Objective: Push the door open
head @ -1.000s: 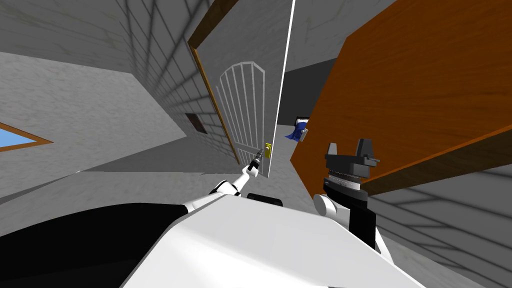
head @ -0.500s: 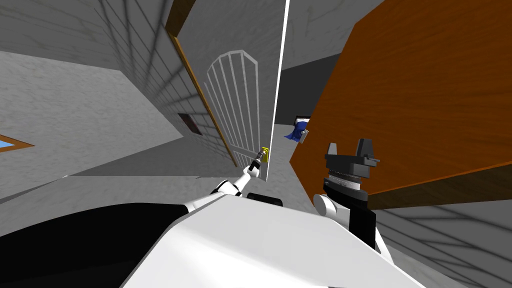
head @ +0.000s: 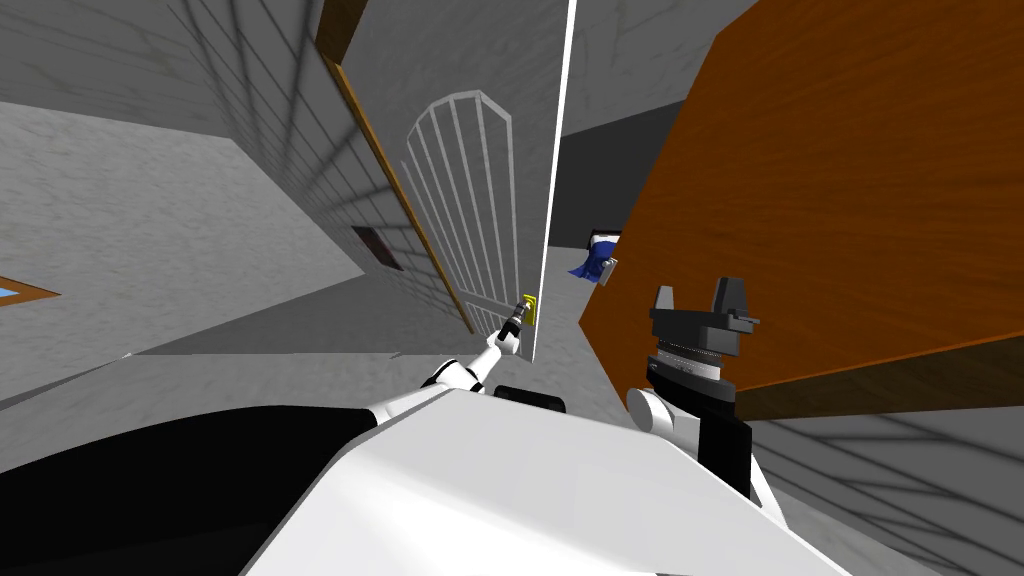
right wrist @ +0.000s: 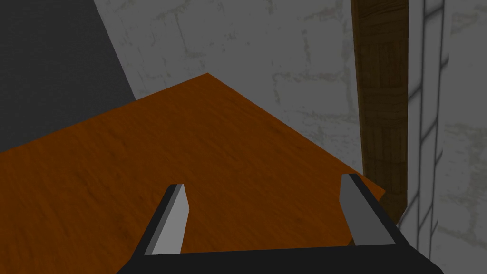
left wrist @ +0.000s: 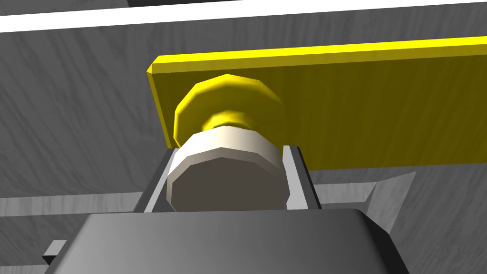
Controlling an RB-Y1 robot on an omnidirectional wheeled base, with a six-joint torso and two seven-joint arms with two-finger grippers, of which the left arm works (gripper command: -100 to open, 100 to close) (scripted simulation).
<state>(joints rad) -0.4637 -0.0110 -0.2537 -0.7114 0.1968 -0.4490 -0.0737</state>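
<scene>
Currently my left gripper (left wrist: 230, 151) clamps the knob (left wrist: 228, 183) at the door's (head: 470, 200) free edge, gap beyond it; right gripper (right wrist: 264, 195) fingers apart.

place: house interior, at a room doorway | evidence: grey door (head: 470, 190) with arched moulding, yellow plate (left wrist: 371, 109), pale knob (left wrist: 228, 166) | brown wooden door frame (head: 342, 25) | grey block walls (head: 290, 130) | small dark wall picture (head: 378, 247) | wood-framed window (head: 20, 291) | orange-brown wooden panel (head: 840, 200) | blue cloth (head: 593, 265) beyond the doorway

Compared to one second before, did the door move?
Yes, slightly: in the head view the door has swung away from the blue object beyond, widening the gap. The left end effector grips its knob.
</scene>
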